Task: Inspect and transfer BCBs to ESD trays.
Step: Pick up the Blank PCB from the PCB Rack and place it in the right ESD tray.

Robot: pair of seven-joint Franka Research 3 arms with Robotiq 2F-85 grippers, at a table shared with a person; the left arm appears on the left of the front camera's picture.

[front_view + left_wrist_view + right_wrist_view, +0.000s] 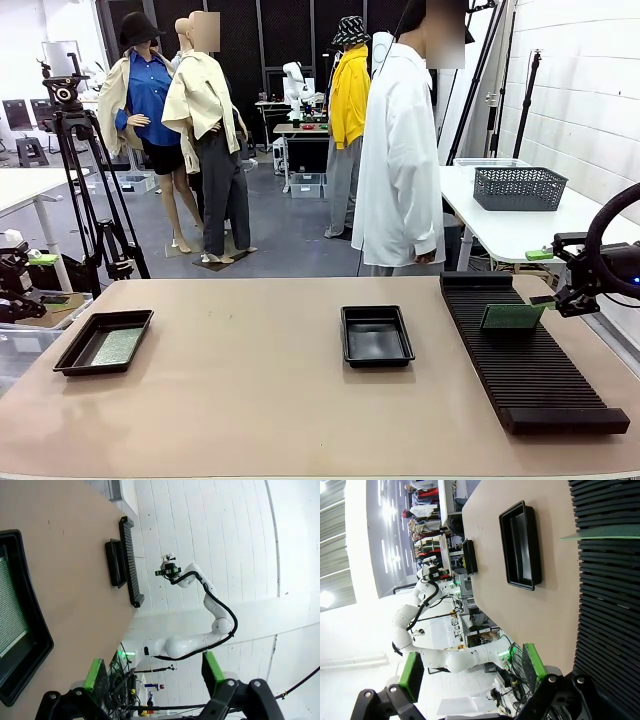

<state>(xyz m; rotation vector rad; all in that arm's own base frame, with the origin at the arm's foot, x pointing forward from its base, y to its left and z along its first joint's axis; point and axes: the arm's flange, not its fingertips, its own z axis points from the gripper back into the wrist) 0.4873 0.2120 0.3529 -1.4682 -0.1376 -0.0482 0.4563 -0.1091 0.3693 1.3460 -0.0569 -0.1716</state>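
One green board [512, 316] stands up in the black rack [540, 380], just beside the right gripper [472, 671]. A second board [115, 346] lies in the left tray [90, 371]. The middle tray [378, 362] has none. The right gripper and the left gripper [154, 670] are both wide open and hold nothing. I think the right gripper should pinch the green board's top edge softly and lift it straight up.

Front view: fixed, robot's side, facing across the table [250, 400] toward the person [400, 160].
Left wrist view: rolled sideways, beside the left tray [37, 640], looking along the table.
Right wrist view: rolled sideways, close above the rack [610, 605].
Shared: the middle tray [377, 340].
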